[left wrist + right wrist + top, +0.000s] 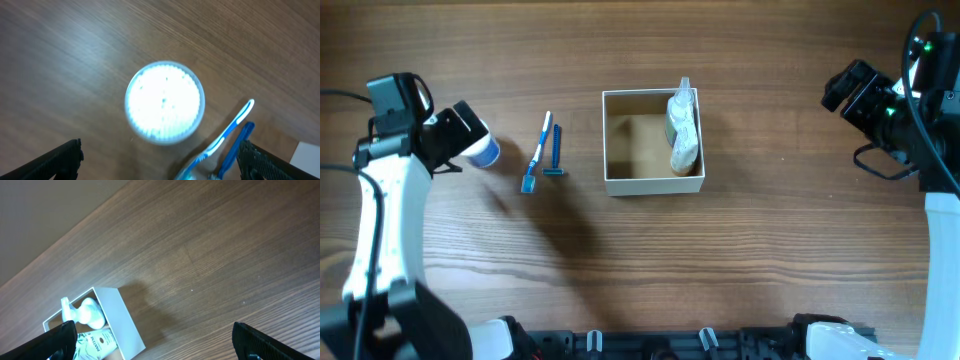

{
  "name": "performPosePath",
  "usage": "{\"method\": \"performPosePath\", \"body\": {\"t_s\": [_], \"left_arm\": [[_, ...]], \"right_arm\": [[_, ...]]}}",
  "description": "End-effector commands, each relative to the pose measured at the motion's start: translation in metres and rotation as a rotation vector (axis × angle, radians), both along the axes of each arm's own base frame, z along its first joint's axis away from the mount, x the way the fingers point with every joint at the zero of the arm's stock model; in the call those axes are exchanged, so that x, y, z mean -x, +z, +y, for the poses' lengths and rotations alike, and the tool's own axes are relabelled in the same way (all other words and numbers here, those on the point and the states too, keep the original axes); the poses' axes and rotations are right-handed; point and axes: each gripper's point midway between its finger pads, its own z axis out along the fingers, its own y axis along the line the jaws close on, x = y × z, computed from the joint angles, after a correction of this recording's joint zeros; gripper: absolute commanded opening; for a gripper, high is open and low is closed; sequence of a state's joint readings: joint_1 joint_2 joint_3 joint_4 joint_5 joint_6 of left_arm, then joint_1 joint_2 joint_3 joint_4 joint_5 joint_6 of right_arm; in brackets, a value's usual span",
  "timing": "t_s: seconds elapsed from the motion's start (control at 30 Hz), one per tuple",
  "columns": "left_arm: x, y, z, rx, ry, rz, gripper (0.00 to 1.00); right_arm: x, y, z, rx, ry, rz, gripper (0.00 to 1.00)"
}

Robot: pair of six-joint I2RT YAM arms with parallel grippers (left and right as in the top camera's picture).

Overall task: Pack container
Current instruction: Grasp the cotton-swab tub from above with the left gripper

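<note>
The container (654,184), a square shallow box with white walls and tan inside, sits mid-table. A white bottle (682,105) and a pale tube (684,148) lie along its right side; both also show in the right wrist view, bottle (87,312) and tube (95,342). A small round blue tub with white lid (485,152) stands left, beside my left gripper (460,135). In the left wrist view the tub (165,102) lies ahead of the open, empty jaws (160,162). A blue-white toothbrush (536,155) and blue razor (556,152) lie between tub and container. My right gripper (155,345) is open and empty, far right.
Wood-grain table top (770,250) all round. The container's white wall (120,320) shows at the lower left of the right wrist view. The toothbrush (225,132) and razor (235,145) lie right of the tub in the left wrist view.
</note>
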State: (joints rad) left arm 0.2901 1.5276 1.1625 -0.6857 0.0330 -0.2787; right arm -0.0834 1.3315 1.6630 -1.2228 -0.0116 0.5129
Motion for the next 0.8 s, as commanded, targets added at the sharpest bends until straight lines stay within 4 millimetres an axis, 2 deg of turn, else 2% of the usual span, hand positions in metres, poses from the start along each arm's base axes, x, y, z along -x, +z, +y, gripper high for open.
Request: {"method": "performPosePath", "body": {"t_s": [0.0, 0.17, 0.47, 0.77], "left_arm": [[-0.018, -0.02, -0.006, 0.099, -0.067, -0.006, 1.0], [-0.023, -0.037, -0.005, 0.089, -0.095, 0.022, 0.99], [-0.02, -0.041, 0.007, 0.004, -0.107, 0.054, 0.99], [-0.023, -0.043, 0.006, -0.104, -0.15, 0.084, 1.0]], "right_arm": [[-0.002, 0.0, 0.002, -0.018, -0.004, -0.002, 1.0], [-0.002, 0.0, 0.002, -0.018, -0.004, -0.002, 1.0], [-0.002, 0.0, 0.002, -0.018, -0.004, -0.002, 1.0], [-0.002, 0.0, 0.002, -0.018, -0.004, -0.002, 1.0]]}}
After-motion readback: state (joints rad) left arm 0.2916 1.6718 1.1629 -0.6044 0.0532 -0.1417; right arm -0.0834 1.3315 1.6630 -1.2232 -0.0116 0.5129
